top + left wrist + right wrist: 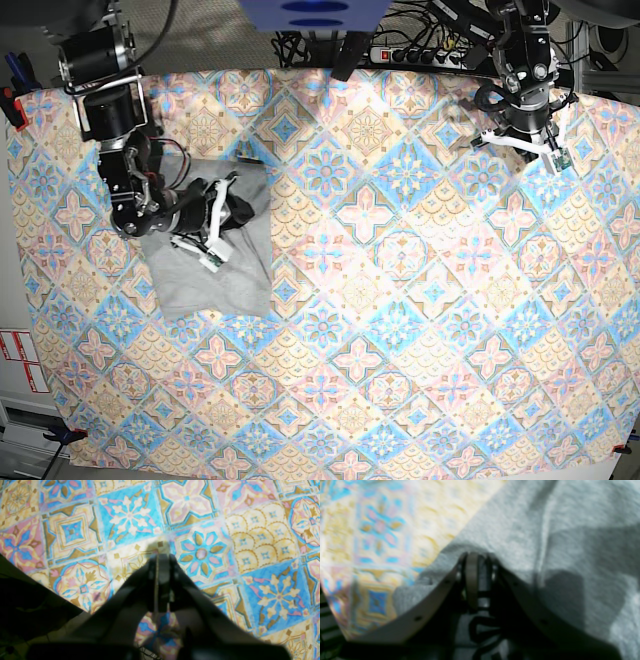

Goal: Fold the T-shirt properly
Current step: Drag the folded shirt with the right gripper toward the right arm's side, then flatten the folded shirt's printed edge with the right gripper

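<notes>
T-shirt [215, 265] edge clamped by right claw [476, 555]; left claw [162, 557] together, raised.

T-shirt [220, 262] folded on tablecloth [400, 330] near bench's left edge, right gripper [222, 222] on top; left gripper [530, 140] over far right corner, well apart.

The base view looks straight down from high above on the whole colourful tile-patterned tablecloth [400, 300]. The 2 wrist views sit low behind their fingers, angled forward and down: the left close over bare cloth [225, 530], the right closer still, blurred, on the heather-grey cotton T-shirt [570, 530], also in the base view [215, 280].
</notes>
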Action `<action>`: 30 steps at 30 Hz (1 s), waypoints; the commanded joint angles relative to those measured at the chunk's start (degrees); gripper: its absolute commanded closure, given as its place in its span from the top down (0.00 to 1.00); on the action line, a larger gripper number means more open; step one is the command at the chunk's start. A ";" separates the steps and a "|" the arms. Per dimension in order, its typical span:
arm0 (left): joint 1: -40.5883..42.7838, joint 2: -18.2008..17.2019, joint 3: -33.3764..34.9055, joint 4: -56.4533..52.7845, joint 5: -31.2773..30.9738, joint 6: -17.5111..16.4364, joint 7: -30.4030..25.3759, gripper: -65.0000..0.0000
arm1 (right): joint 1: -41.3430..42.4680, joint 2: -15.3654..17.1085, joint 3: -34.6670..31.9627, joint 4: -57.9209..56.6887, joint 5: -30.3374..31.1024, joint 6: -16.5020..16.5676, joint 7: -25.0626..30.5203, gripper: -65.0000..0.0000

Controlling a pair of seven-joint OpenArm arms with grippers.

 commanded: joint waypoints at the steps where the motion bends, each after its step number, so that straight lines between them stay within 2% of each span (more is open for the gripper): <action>1: 0.19 -0.30 -0.24 1.13 0.33 0.13 -1.01 0.00 | -0.12 2.27 0.41 -0.76 -6.86 -3.70 -5.78 0.11; 5: 0.10 -0.30 0.82 1.13 0.33 0.13 -1.01 0.00 | 0.14 3.76 0.58 -0.76 -6.86 -3.70 -5.78 0.11; 12: 0.10 -0.39 2.58 1.13 0.33 0.13 -1.01 0.00 | -0.21 3.94 0.67 2.58 -6.86 -3.70 -6.39 0.11; 22: 0.10 -0.39 2.58 0.96 0.42 0.13 -1.01 0.00 | -5.13 3.50 1.02 21.40 -6.51 -3.70 -13.78 0.11; 30: 0.10 -0.39 2.58 0.87 0.42 0.13 -1.01 0.00 | -5.83 3.50 11.05 25.44 -6.51 -3.70 -16.59 0.11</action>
